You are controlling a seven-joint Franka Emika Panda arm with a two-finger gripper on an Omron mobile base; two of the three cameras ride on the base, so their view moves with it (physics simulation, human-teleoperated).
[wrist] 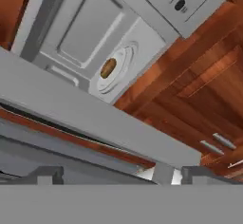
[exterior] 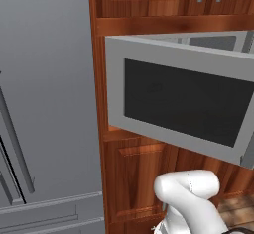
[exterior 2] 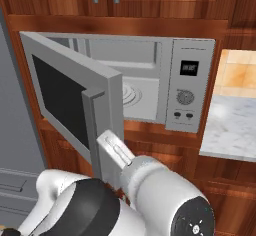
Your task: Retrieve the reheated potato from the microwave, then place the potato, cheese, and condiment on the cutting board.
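- seeing the light-grey built-in microwave (exterior 2: 150, 80) with its door already swung open, so we count that step done.
- the small brown oval potato (wrist: 108, 68) sits on the white turntable (wrist: 116, 71), not yet retrieved.
- our two-finger gripper (wrist: 121, 174) has its jaws spread wide, holding nothing, near the door edge.

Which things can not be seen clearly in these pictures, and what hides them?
- Potato: on the turntable in hand view; in right base view the open microwave door hides that spot.
- Microwave interior: left base view, hidden behind the door.
- Claw: hand view, partly hidden by the grey bar across the bottom.
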